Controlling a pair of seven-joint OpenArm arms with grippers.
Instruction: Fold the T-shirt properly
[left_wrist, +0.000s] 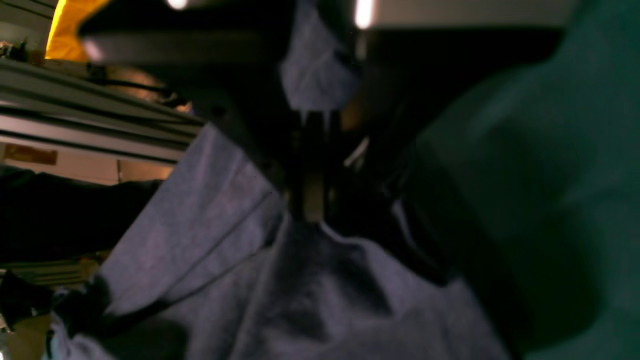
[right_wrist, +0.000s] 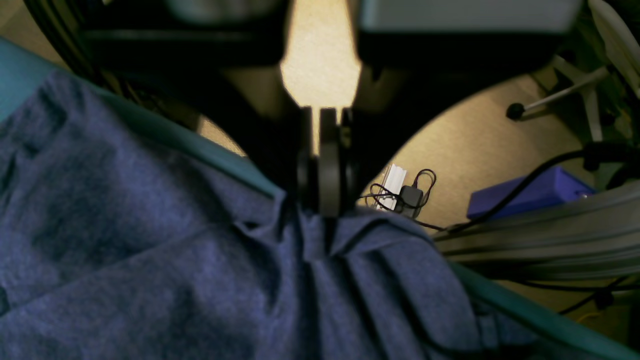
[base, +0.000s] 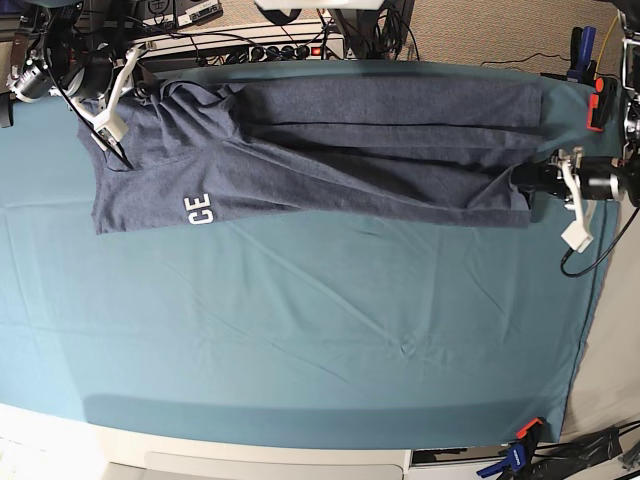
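Both sets of jaws are clamped on the heathered slate-blue cotton T-shirt (base: 320, 150): left gripper (base: 530, 180) at its right end, right gripper (base: 122, 155) at its left. It lies across the frame's top, long axis left-right. Looks mid-fold; next they'd need to move together.

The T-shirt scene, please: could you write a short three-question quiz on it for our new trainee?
1. True or false: the T-shirt lies stretched along the far edge of the teal tablecloth.
2. Which letters show on the shirt in the base view?
3. The jaws of the right gripper are: A) wide open, B) shut on the shirt, C) out of view.

Key: 1 true; 2 "CE"; 3 B. The left gripper grips the shirt likewise.
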